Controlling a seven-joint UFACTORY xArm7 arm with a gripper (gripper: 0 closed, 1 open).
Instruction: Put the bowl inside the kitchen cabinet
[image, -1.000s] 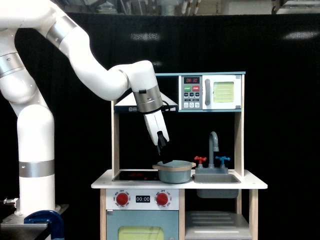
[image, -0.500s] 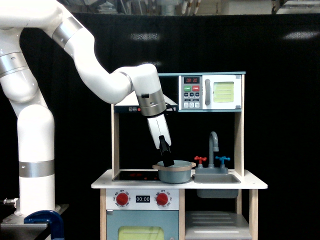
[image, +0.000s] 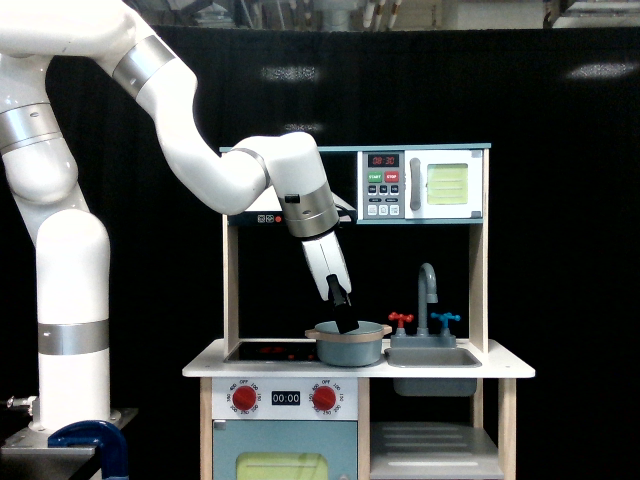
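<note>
One white arm (image: 215, 165) has swung toward 3 o'clock since a second ago, its gripper (image: 346, 326) now at the bowl's rim, finger spread unreadable, bowl unmoved on the counter (image: 205, 366) beside the sink (image: 432, 358).

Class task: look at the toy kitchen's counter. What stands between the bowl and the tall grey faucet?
In the exterior view, a small red tap handle stands between the bowl and the grey faucet; a blue one lies beyond the faucet.
</note>
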